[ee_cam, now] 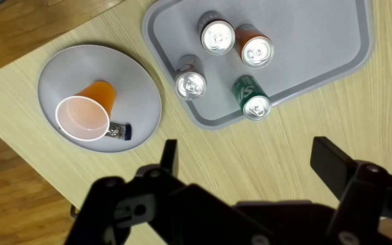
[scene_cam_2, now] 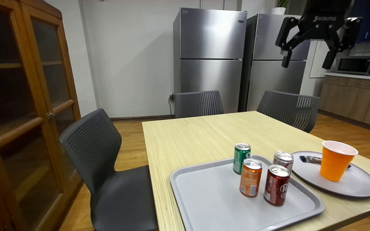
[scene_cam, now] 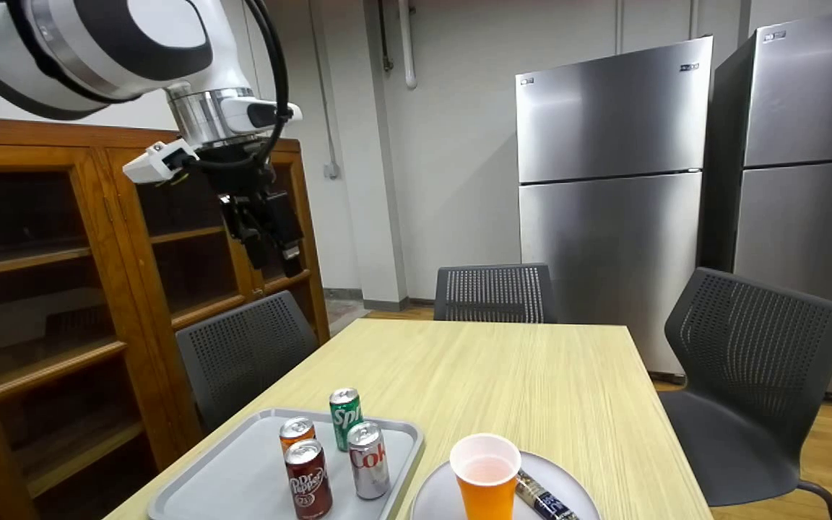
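My gripper (scene_cam_2: 307, 61) is open and holds nothing, high above the table; it also shows in the wrist view (ee_cam: 245, 151). A grey tray (scene_cam_2: 214, 199) bears upright cans: a green Sprite can (ee_cam: 248, 92), an orange can (scene_cam_2: 251, 179), a dark red Dr Pepper can (scene_cam: 308, 482) and a silver Diet Coke can (scene_cam: 369, 462). In the wrist view the Sprite can is nearest the fingers. Beside the tray lies a round grey plate (ee_cam: 138, 88) with an upright orange cup (scene_cam_2: 335, 163) and a wrapped bar (ee_cam: 119, 131), partly hidden by the cup.
The light wood table (scene_cam: 459, 368) has dark chairs around it, including one at its far end (scene_cam: 492, 292) and one at its side (scene_cam_2: 92, 166). A wooden glass-door cabinet (scene_cam: 105, 289) stands beside the arm. Two steel fridges (scene_cam: 611, 202) stand behind.
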Controlling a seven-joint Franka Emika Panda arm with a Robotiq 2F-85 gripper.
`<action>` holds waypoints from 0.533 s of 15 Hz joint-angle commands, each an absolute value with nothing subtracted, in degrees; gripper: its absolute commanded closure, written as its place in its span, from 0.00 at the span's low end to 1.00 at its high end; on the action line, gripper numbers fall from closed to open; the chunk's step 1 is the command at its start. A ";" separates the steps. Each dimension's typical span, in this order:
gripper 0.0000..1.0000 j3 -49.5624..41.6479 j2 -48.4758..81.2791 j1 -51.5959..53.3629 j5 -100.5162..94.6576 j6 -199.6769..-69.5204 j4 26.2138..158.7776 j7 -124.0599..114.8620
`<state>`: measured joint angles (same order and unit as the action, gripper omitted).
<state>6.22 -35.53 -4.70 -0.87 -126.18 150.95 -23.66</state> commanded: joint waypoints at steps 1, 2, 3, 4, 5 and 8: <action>0.00 5.29 -33.69 -7.19 -2.50 -129.82 152.61 -23.67; 0.00 4.89 -33.03 -7.58 -2.61 -130.63 152.85 -23.75; 0.00 4.56 -32.24 -8.23 -2.89 -131.78 153.17 -24.01; 0.00 4.12 -31.44 -8.69 -2.92 -132.67 153.31 -24.05; 0.00 3.82 -30.58 -9.31 -3.07 -133.89 153.52 -24.26; 0.00 2.91 -27.65 -10.69 -3.22 -136.72 153.94 -24.38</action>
